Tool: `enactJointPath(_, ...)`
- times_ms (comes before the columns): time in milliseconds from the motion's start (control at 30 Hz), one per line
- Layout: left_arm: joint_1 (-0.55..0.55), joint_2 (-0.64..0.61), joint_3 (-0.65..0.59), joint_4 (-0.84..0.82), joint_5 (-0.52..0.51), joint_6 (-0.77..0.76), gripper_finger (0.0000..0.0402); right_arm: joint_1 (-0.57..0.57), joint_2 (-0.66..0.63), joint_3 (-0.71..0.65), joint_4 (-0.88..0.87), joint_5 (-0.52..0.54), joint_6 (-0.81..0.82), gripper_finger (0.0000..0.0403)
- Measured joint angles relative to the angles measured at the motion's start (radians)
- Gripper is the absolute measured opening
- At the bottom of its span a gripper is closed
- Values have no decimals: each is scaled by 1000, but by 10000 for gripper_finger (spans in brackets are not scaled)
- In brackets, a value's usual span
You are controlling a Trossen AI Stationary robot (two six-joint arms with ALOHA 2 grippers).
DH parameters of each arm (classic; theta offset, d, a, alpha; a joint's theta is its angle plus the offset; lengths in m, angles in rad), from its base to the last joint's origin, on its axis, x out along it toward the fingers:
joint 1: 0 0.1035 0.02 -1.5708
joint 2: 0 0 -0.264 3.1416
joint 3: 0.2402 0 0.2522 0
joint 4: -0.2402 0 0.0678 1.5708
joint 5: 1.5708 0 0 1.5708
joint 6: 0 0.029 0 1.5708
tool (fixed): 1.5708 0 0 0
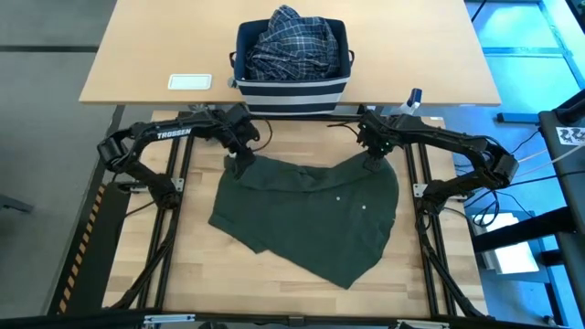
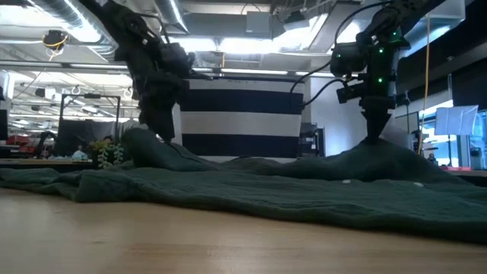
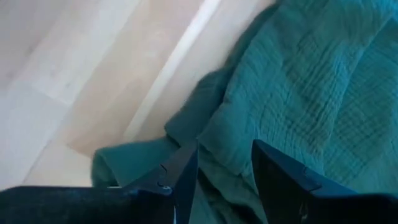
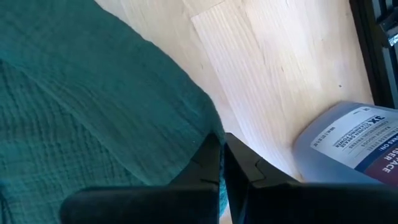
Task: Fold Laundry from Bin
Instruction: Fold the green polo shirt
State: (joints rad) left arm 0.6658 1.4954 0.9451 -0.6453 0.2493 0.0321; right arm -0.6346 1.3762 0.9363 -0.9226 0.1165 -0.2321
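Observation:
A dark olive-green garment (image 1: 311, 210) lies spread on the wooden table, with its far edge raised at both corners. My left gripper (image 1: 241, 163) stands open over the garment's far left corner, pointing steeply down; a ridge of cloth (image 3: 227, 165) lies between its fingers. At the far right corner my right gripper (image 1: 373, 157) is shut on the cloth. Beyond the garment stands the navy striped bin (image 1: 291, 91), and a blue-and-white plaid shirt (image 1: 292, 41) is heaped inside it. My left gripper has one finger (image 3: 186, 168) on either side of a raised fold at the garment's far left corner; I cannot tell whether the fingers touch the cloth. My right gripper pinches the garment's edge (image 4: 208, 134) at the far right corner between its two shut fingers, coming from above and pointing steeply down. The cloth rises in a small peak (image 2: 377, 144) up to the fingers, and the rest lies on the table.
A clear spray bottle (image 4: 348, 143) stands just to the right of my right gripper, near the table's far right corner (image 1: 413, 99). A white card (image 1: 190, 82) lies on the far tabletop to the left of the bin. Bare wood shows in front of the garment.

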Motion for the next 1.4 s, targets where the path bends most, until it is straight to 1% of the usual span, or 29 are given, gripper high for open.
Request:
enactJointPath(267,0,98,0,18,41,14,144,0,0,0,0,-4,0,1)
enactJointPath(333,-1,107,0,34,63,27,144,0,0,0,0,-4,0,1)
enactJointPath(433,-1,110,0,77,67,52,139,0,0,0,0,-4,0,1)
enactJointPath(533,-1,111,0,110,64,104,111,0,0,0,0,-3,0,1)
enactJointPath(700,-1,111,9,129,60,168,17,27,-17,0,-24,23,72,1)
enactJointPath(767,-1,111,23,142,39,192,10,57,-45,0,-40,42,105,1)
enactJointPath(900,-5,110,67,176,-35,243,4,125,-111,0,-70,82,200,1)
enactJointPath(1000,-9,110,100,223,-99,291,3,176,-164,0,-92,131,281,1)
enactJointPath(1167,-9,110,133,308,-119,367,2,258,-219,0,-120,213,395,1)
enactJointPath(1267,-13,110,136,352,-165,405,2,308,-229,0,-143,250,455,1)
enactJointPath(1400,-13,110,136,366,-192,424,1,372,-229,0,-155,259,511,1)
